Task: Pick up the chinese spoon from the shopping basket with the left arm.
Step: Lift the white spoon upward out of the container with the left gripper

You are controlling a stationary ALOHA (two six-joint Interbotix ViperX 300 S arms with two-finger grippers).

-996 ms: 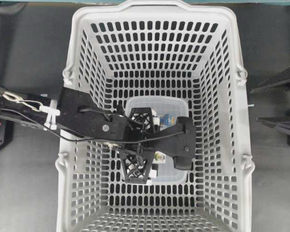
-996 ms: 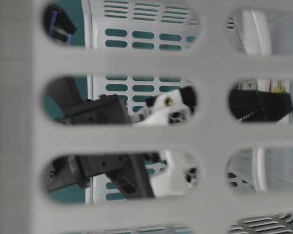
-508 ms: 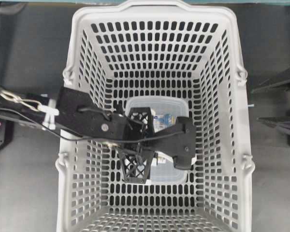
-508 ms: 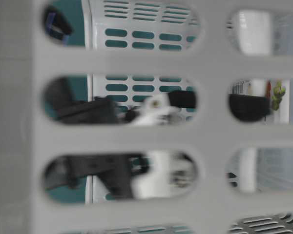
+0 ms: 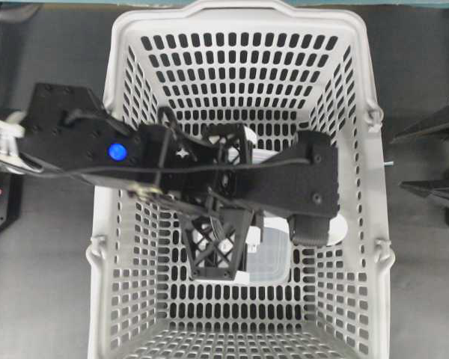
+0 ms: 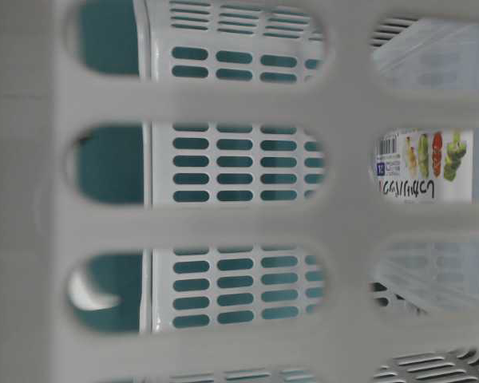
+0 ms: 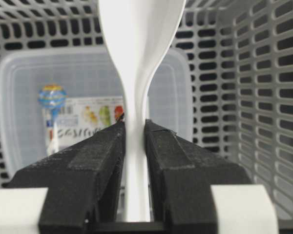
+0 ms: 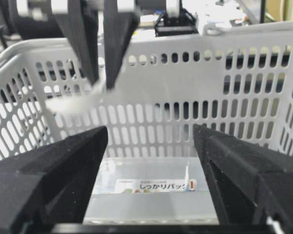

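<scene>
From my remote station: a dark grey matte tabletop [image 5: 37, 284] fills the overhead view, a teal strip [image 5: 75, 3] along its far edge. At table level a teal backdrop [image 6: 112, 163] shows; blurred, brightly lit workshop clutter [image 8: 224, 12] stands beyond.

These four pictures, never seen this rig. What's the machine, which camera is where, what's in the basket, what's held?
Two black robot arms work at a large light grey slotted plastic shopping basket. One camera looks down from above, one sits at table level peering through the basket wall, and one rides on each wrist. A clear rectangular lidded container with a printed label lies in the basket. The left claw is shut on a glossy white chinese soup spoon, pinching its handle. The right claw waits open outside.
</scene>
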